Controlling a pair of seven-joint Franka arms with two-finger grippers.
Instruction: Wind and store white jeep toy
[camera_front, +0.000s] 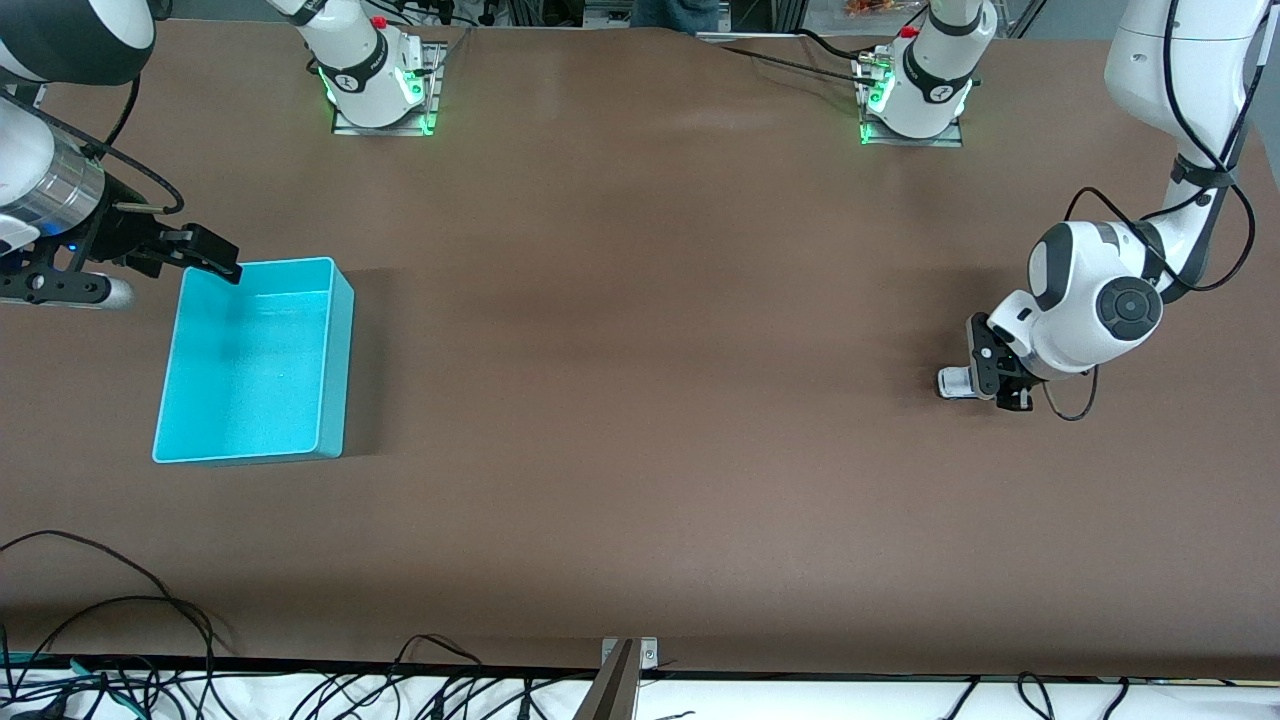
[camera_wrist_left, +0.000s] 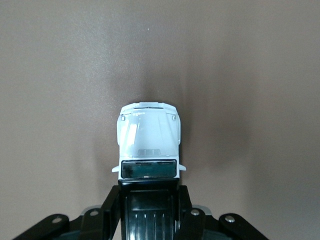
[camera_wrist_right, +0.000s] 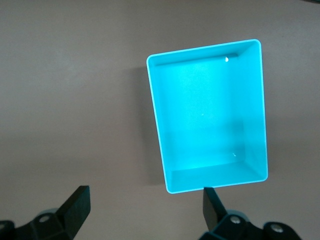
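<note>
The white jeep toy (camera_front: 955, 382) sits low at the table surface toward the left arm's end. In the left wrist view the jeep (camera_wrist_left: 148, 137) shows its white hood and dark windscreen, with its black roof between the fingers (camera_wrist_left: 112, 202). My left gripper (camera_front: 988, 378) (camera_wrist_left: 148, 195) is shut on the jeep's rear half. The cyan bin (camera_front: 335, 350) (camera_wrist_right: 157, 100) stands empty toward the right arm's end. My right gripper (camera_front: 205, 255) (camera_wrist_right: 145, 205) is open and empty, over the bin's corner farthest from the front camera.
The two arm bases (camera_front: 380, 90) (camera_front: 915, 100) stand along the table's edge farthest from the front camera. Loose cables (camera_front: 100, 620) and a metal bracket (camera_front: 625, 665) lie along the edge nearest it. Bare brown tabletop (camera_front: 640, 350) lies between the bin and the jeep.
</note>
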